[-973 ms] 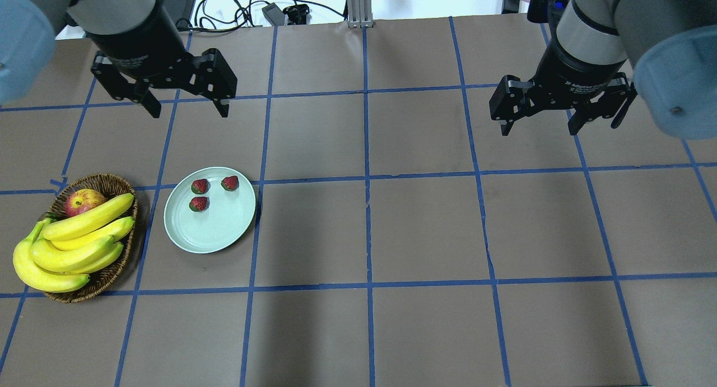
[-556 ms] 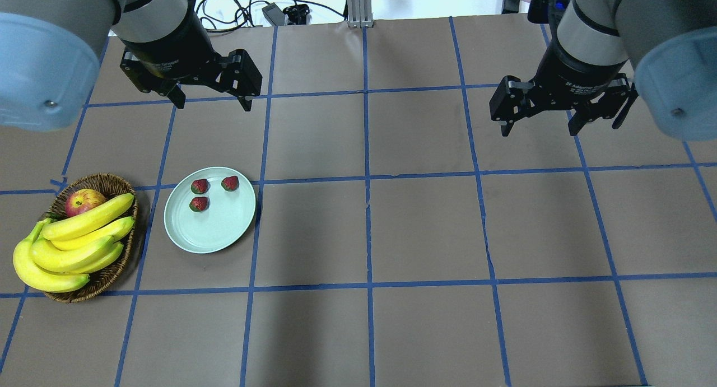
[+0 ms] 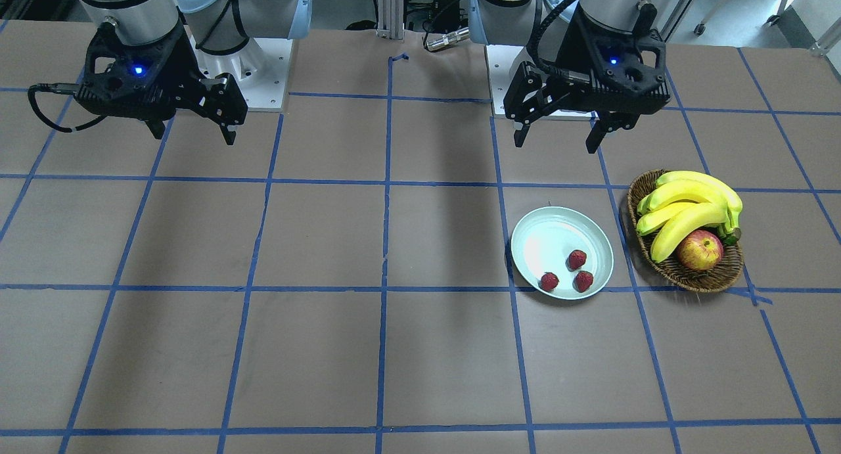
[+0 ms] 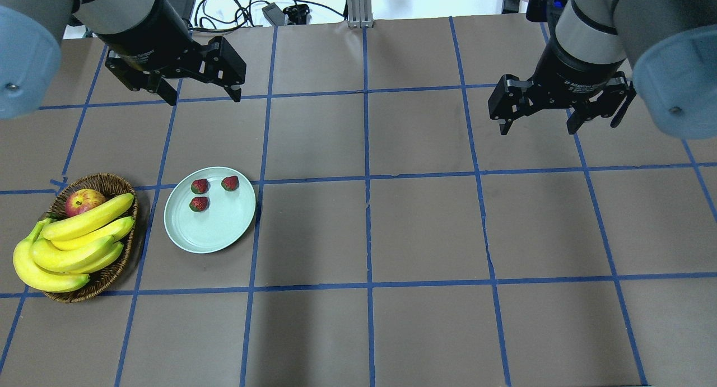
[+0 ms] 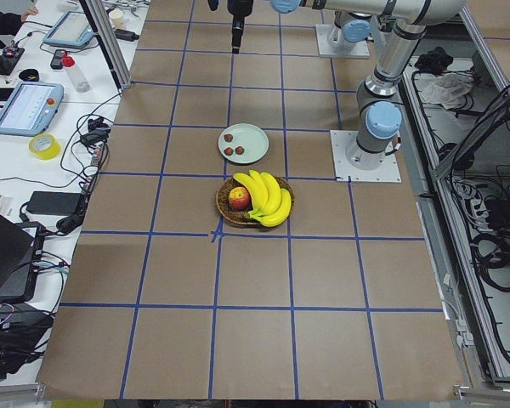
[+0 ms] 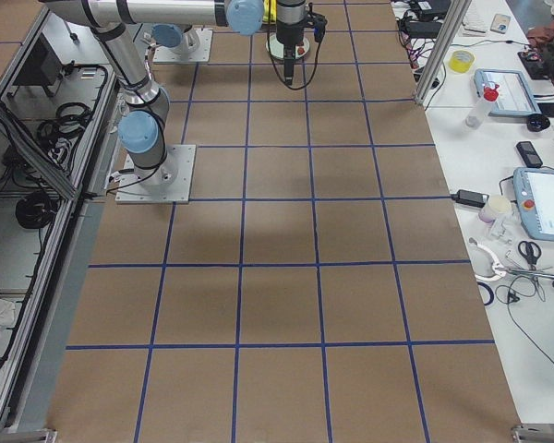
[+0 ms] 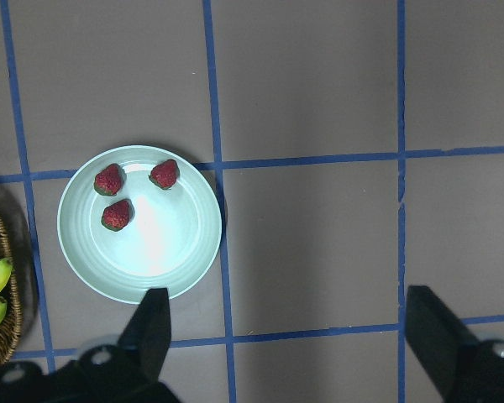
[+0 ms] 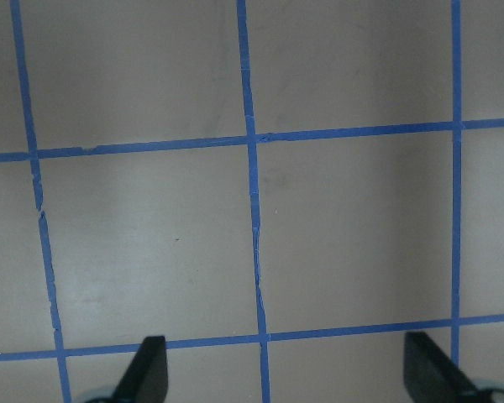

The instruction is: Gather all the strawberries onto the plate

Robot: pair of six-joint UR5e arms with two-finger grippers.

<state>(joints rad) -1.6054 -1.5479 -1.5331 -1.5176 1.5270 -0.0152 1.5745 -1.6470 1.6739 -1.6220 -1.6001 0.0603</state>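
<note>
Left pincer (image 4: 205,99) shifted sideways, released | right pincer (image 4: 538,130) released | strawberries (image 7: 164,174) on plate (image 7: 160,252): left-wrist view

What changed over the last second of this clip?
The left gripper, open and empty, moved up and right in the overhead view, then slightly back left. Nothing was grasped or released. The right gripper, the three strawberries and the plate stayed put.

Silver-grey arms (image 4: 588,31), pale blue joint caps (image 4: 675,79), black left pincer (image 4: 205,98), matching right pincer (image 4: 538,130)
</note>
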